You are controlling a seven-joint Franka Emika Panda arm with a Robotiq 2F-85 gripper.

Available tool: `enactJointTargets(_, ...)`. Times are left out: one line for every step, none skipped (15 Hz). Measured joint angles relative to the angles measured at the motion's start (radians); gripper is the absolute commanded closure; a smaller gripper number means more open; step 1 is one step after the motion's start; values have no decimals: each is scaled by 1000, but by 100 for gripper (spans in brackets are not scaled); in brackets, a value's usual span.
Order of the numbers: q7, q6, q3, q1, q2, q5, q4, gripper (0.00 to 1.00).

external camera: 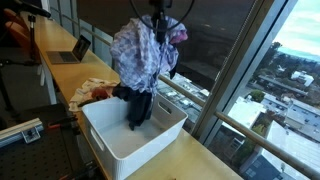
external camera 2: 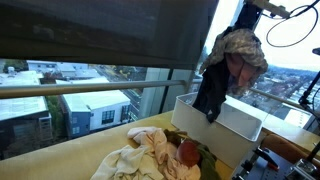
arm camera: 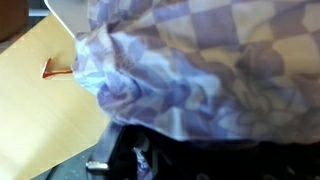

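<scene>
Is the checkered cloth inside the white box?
Not in. The checkered cloth hangs bunched from the gripper above the white box; only the dark cloth under it dips inside.

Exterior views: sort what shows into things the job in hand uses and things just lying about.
In hand: gripper, shut on the checked cloth; dark garment hanging with it down into the white bin.
Lying about: pile of clothes beside the bin, untouched; laptop farther along the table.
</scene>
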Motion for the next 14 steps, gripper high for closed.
enactJointTargets(0,27,-4,0,15,3,-29,98)
enactJointTargets(0,53,-8,0,31,3,-55,95)
enactJointTargets(-1,78,-13,0,47,4,-79,94)
enactJointTargets(-3,100,-20,0,61,4,-99,89)
enactJointTargets(-8,120,-29,0,74,3,-116,91)
enactJointTargets(-13,138,-38,-1,85,3,-131,87)
enactJointTargets(-17,156,-47,-1,95,3,-145,84)
enactJointTargets(-21,176,-54,-1,104,3,-161,81)
enactJointTargets(-22,199,-57,-1,114,3,-178,75)
enactJointTargets(-23,225,-58,-1,127,4,-198,76)
enactJointTargets(-23,253,-58,1,143,6,-218,72)
enactJointTargets(-23,282,-58,5,163,7,-239,51)
enactJointTargets(-23,312,-57,9,186,8,-256,51)
enactJointTargets(-23,339,-57,14,211,8,-270,44)
